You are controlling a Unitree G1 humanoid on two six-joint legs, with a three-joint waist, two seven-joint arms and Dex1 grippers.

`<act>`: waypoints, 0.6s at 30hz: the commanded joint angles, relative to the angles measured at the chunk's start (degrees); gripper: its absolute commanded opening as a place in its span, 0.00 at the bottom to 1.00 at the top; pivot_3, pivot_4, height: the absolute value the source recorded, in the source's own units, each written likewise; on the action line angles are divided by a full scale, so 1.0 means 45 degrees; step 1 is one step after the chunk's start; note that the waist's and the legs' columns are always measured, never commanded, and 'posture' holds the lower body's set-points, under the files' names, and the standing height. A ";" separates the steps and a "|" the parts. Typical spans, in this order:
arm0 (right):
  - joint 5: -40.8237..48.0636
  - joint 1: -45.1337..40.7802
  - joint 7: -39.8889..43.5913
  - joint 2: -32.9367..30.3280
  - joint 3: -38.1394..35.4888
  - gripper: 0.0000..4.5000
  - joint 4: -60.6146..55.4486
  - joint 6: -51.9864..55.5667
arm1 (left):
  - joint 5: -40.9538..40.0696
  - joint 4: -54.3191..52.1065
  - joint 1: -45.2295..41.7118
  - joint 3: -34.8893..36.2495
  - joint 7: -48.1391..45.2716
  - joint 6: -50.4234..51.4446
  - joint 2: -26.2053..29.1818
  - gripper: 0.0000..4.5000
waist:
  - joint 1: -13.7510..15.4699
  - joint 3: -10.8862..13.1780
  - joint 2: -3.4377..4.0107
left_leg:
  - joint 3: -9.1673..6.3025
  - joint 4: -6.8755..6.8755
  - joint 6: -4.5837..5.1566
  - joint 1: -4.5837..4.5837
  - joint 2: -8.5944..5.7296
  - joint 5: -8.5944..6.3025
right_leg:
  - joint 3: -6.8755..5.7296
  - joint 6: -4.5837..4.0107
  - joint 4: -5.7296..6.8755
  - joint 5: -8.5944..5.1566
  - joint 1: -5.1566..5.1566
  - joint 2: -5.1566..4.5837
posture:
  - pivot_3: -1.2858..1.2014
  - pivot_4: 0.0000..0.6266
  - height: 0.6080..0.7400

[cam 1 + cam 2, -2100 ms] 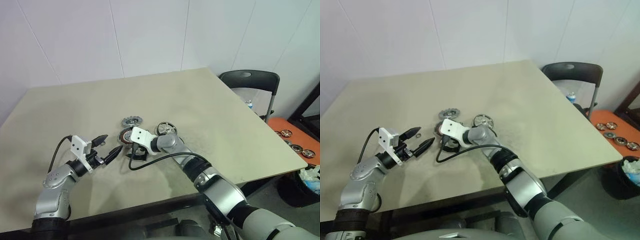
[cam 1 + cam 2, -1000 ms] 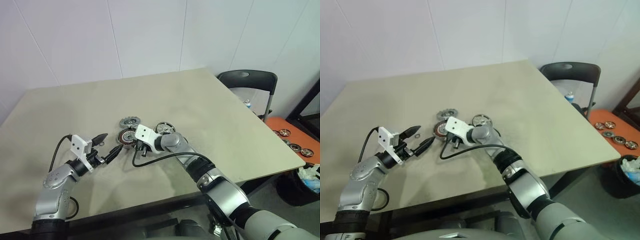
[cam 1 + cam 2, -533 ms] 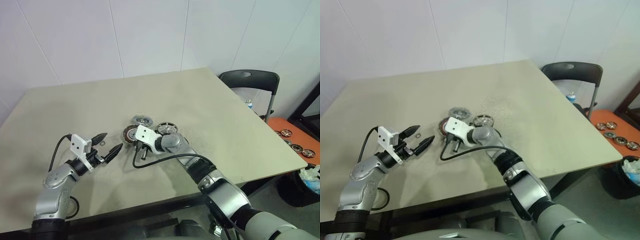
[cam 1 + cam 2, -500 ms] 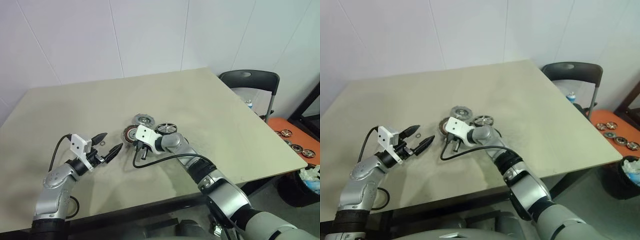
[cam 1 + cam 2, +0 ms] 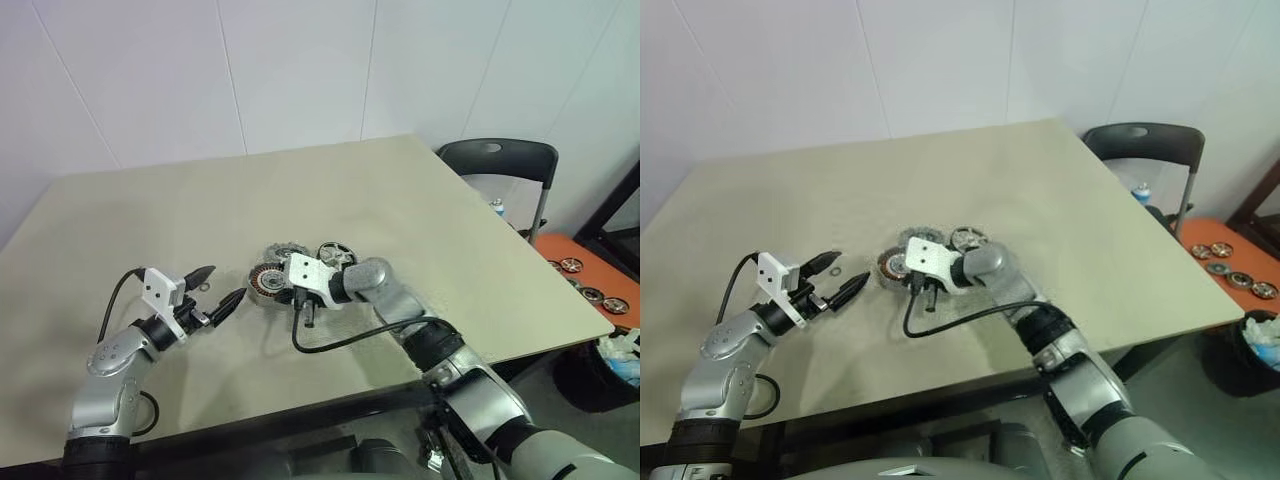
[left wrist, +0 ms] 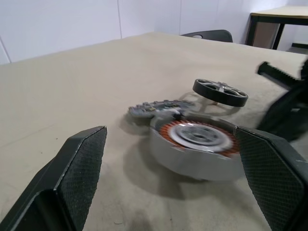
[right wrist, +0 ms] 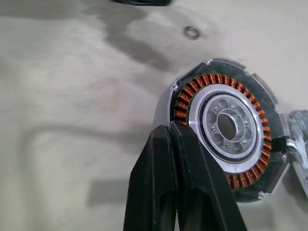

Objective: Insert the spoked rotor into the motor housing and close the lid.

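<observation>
The motor housing (image 5: 265, 283), a disc with copper windings, lies flat on the table. Behind it, touching its rim, is the silver-grey lid (image 5: 285, 253), and to the right lies the black spoked rotor (image 5: 335, 254). My right gripper (image 5: 307, 316) is shut on nothing and points down beside the near right rim of the housing (image 7: 226, 130); the right wrist view shows its closed tips (image 7: 172, 129) over that rim. At the left my left gripper (image 5: 225, 282) is open and level, aimed at the housing (image 6: 197, 144) from a short way off.
A small metal washer (image 5: 203, 287) lies on the table (image 5: 420, 200) beside my left fingertips. A black cable loops from my right wrist onto the table. A dark chair (image 5: 497, 160) stands past the table's far right corner. An orange tray (image 5: 585, 285) with more parts sits low on the right.
My right gripper has shut and moved a little to the right, over the housing's rim. The lid has slid a little to the right. The left arm has kept still.
</observation>
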 commanded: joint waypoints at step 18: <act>0.3412 -0.0261 0.0217 0.1085 -0.1707 0.43 -0.0518 0.2824 | 0.0121 0.1354 0.0153 0.1102 0.0547 -0.0399 0.0223 1.00 | 0.0021 0.0000 -0.0002 | -0.0002 0.0001 -0.0001 0.0006 -0.0003 0.0000 | -0.0010 0.0000 0.0003 0.0000 0.0005 -0.0006 | 0.52 0.00 1.00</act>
